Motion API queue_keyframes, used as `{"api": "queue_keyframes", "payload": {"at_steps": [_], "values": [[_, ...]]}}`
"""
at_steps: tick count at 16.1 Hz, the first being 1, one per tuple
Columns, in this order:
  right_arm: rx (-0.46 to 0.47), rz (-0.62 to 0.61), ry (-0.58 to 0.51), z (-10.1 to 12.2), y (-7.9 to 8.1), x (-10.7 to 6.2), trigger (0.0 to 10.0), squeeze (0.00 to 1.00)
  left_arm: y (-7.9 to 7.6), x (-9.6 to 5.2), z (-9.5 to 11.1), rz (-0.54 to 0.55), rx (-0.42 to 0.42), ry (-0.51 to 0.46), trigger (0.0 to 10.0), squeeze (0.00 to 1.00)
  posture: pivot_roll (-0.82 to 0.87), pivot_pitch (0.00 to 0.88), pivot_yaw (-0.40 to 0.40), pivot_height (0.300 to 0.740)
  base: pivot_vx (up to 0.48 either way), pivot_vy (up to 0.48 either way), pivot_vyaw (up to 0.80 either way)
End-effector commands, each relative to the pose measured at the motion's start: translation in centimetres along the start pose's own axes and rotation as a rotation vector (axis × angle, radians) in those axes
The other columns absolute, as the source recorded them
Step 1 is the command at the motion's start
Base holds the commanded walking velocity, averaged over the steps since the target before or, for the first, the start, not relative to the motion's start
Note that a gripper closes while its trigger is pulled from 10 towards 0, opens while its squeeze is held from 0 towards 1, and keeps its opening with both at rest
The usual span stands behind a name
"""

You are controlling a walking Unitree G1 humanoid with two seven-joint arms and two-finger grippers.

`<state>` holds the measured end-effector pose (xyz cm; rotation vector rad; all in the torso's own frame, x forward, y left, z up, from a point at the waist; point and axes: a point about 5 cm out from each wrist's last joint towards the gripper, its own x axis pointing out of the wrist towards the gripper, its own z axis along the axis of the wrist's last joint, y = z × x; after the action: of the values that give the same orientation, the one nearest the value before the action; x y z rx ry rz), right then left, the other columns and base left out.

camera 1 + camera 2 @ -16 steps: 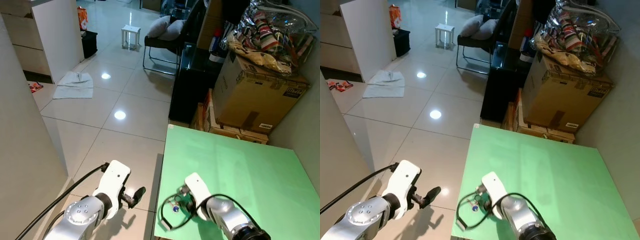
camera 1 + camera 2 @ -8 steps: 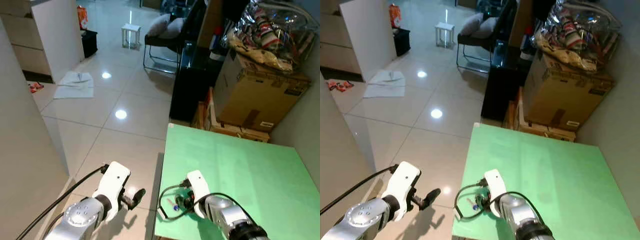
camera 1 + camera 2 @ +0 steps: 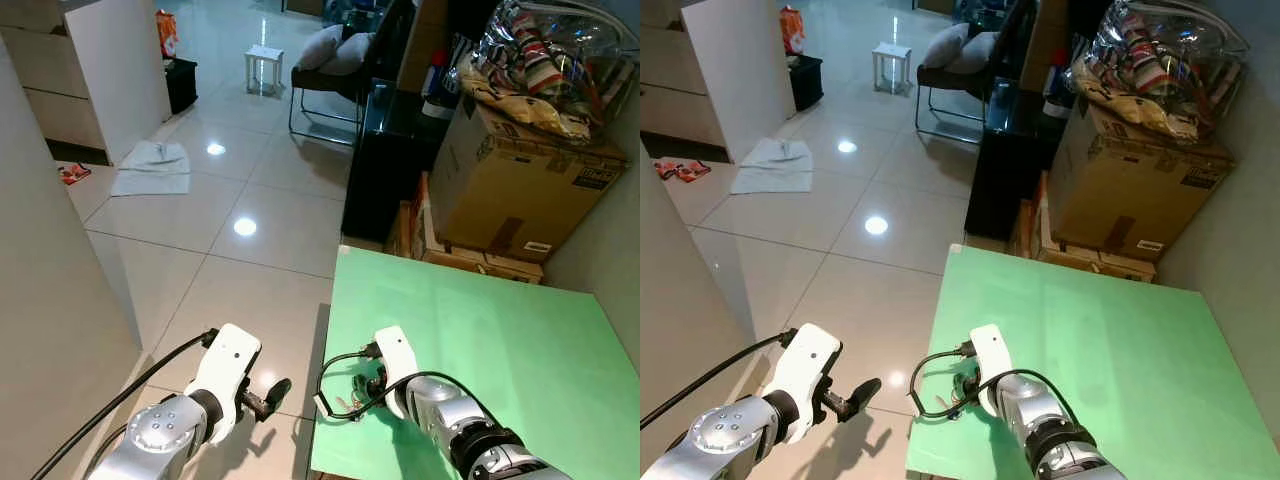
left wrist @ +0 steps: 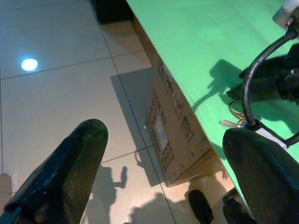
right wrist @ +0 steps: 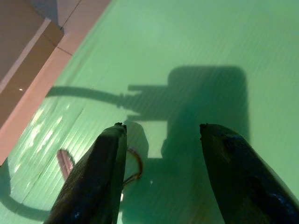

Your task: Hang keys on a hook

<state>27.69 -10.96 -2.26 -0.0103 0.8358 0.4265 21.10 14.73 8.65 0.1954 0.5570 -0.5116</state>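
A small bunch of keys (image 3: 350, 403) lies on the green table (image 3: 480, 320) close to its near left corner. The right wrist view shows a key blade (image 5: 63, 163) and the key ring (image 5: 133, 165) flat on the green top. My right gripper (image 3: 371, 385) hovers low over the table just beyond the keys, open (image 5: 163, 128), with the ring beside one fingertip and nothing held. A black cable (image 3: 335, 365) loops from that wrist over the keys. My left gripper (image 3: 272, 390) hangs open (image 4: 163, 135) off the table's left edge, above the floor.
A cardboard box (image 4: 173, 135) stands under the table's left edge. Large cardboard boxes (image 3: 520, 190) and a black cabinet (image 3: 385, 170) stand past the table's far end. A white wall (image 3: 50, 300) rises close on the left. Tiled floor (image 3: 240, 230) runs ahead, with a cloth (image 3: 150, 168) and a chair (image 3: 325, 85).
My right wrist has turned and edged a little farther onto the table, and its cable loop has risen. The keys stay on the table. The left arm holds still.
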Motion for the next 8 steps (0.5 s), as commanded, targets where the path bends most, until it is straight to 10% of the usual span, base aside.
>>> {"api": "queue_keyframes", "payload": {"at_steps": [1, 8], "values": [[0.023, -0.004, -0.003, 0.1, -0.2, 0.0, 10.0, 0.0, -0.4, -0.1, 0.4, -0.017, 0.011, -0.01, 10.0, 0.0, 0.1, 0.071, -0.11, 0.74, 0.0, 0.0, 0.0], [-0.014, 0.05, -0.005, 0.7, 1.1, 0.4, 10.0, 0.0, -0.5, -0.1, 0.2, -0.018, 0.01, -0.004, 10.0, 0.0, 0.1, 0.075, -0.112, 0.74, 0.0, 0.0, 0.0]]}}
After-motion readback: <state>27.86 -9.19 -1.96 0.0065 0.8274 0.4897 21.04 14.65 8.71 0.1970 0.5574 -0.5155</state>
